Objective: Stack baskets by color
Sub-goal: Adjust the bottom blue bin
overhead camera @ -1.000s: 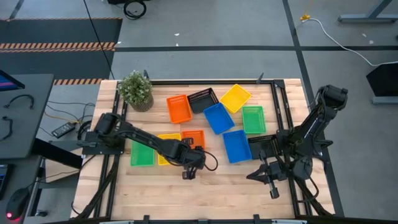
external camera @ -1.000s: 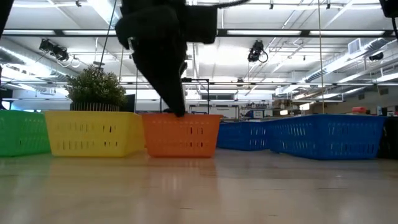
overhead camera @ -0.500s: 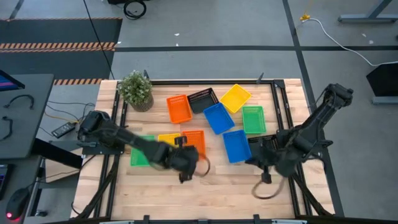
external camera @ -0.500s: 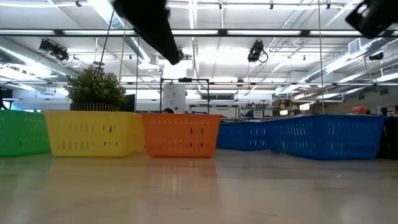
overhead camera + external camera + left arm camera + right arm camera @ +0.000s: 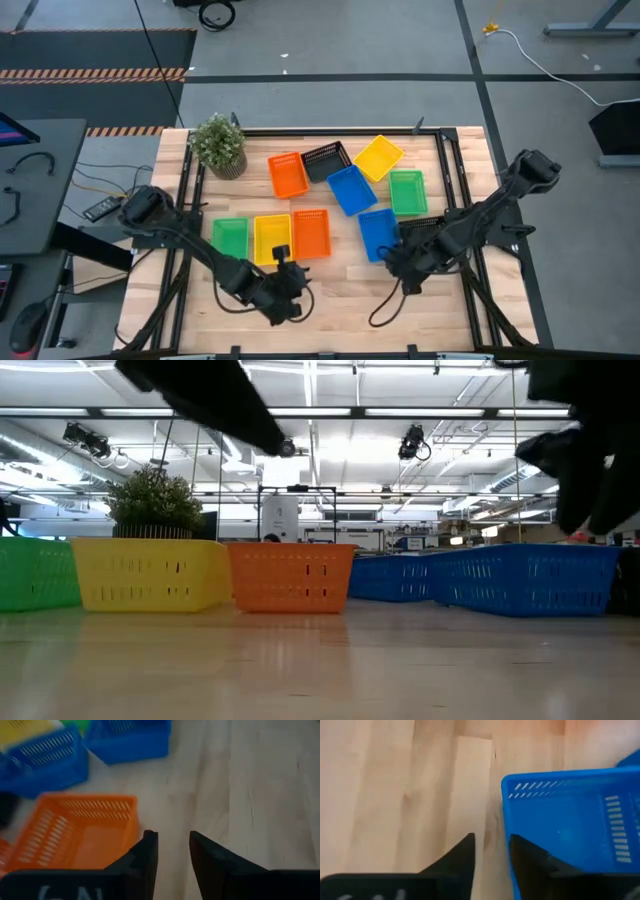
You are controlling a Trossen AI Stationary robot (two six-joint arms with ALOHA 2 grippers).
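Wooden tabletop (image 5: pixel 340 300) carries ten baskets, all single, none stacked, so every pairing remains. Left gripper (image 5: pixel 172 851), parted and empty, hovers just beside an orange basket (image 5: pixel 75 832). Right gripper (image 5: pixel 492 850), also parted and empty, straddles a blue basket (image 5: pixel 570 820) wall.

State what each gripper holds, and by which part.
Nothing. The left gripper is open over bare table; the right gripper is open beside a blue basket.
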